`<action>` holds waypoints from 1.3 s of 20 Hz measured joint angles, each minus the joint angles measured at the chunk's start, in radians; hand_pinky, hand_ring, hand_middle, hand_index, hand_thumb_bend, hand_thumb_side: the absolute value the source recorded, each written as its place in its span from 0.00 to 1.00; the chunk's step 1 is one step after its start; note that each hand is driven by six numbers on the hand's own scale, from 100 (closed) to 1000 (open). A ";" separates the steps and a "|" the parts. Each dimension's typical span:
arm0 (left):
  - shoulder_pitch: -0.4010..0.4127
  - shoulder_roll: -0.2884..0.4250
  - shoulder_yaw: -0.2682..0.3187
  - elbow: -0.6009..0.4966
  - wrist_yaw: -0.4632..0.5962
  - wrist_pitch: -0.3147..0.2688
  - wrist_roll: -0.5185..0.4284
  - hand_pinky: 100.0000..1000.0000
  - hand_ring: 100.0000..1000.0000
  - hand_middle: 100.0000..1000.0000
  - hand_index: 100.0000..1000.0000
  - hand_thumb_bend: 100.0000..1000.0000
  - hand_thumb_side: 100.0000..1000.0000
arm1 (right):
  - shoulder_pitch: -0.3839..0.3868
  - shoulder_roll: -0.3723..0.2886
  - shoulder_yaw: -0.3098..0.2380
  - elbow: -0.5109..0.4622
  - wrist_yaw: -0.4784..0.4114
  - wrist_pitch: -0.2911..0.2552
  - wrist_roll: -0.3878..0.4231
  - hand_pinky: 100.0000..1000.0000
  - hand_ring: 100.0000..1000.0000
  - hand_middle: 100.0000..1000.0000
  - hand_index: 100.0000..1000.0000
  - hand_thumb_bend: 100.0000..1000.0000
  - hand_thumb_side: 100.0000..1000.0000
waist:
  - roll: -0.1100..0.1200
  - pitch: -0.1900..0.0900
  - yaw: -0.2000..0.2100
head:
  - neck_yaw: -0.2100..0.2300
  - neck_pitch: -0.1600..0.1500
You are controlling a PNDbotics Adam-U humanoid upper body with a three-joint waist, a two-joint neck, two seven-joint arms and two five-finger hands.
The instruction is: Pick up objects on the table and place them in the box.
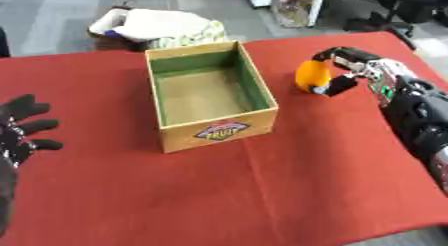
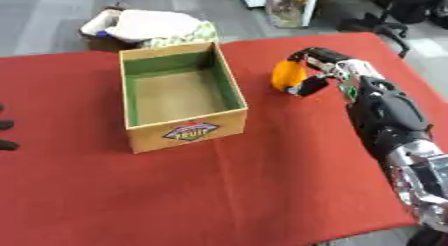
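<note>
- Room: grey floor (image 1: 52, 20) beyond the far table edge; a pale bundle of cloth (image 1: 157, 27) lies on it just behind the box, and dark furniture with clutter stands at the upper right
- Table (image 1: 262, 190): covered by a red cloth, flat and mostly bare across the near half; the surface sits slightly askew in both views
- Box (image 1: 210, 97): open-topped wooden box with green inner walls and a tan floor, standing upright at the centre of the table, a printed label on its near outer wall; nothing is visible inside it
- Right arm: enters from the right side, black with silver segments, reaching toward the far right area of the table
- Right hand (image 2: 328, 70): fingers and thumb open around the orange object from its right side, not yet gripping it
- Left hand (image 1: 22, 127): at the left edge of the left eye view, clear of the box, fingers spread and straight, holding nothing
- Orange object (image 1: 311, 76): rounded, orange-yellow, positioned right of the box and apart from its wall, at the table surface; contact with the cloth cannot be told
</note>
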 measured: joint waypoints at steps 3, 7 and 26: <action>0.000 0.000 0.000 0.000 0.000 0.000 0.000 0.56 0.71 0.72 0.86 0.02 1.00 | 0.000 0.001 0.000 0.000 0.013 0.007 -0.007 0.90 0.90 0.72 0.86 0.22 0.31 | 0.000 0.000 0.000 | -0.002 0.000; 0.000 0.000 0.000 0.000 0.001 0.000 0.000 0.56 0.71 0.72 0.86 0.02 1.00 | 0.000 0.001 -0.001 -0.001 0.022 0.021 -0.034 0.84 0.83 0.54 0.74 0.12 0.29 | 0.001 0.000 0.000 | -0.002 0.000; 0.000 0.000 0.000 0.000 0.001 0.000 0.000 0.56 0.71 0.71 0.86 0.02 1.00 | 0.000 0.002 -0.023 -0.144 -0.011 -0.006 -0.277 0.63 0.52 0.00 0.14 0.00 0.07 | 0.000 0.002 -0.001 | -0.002 0.000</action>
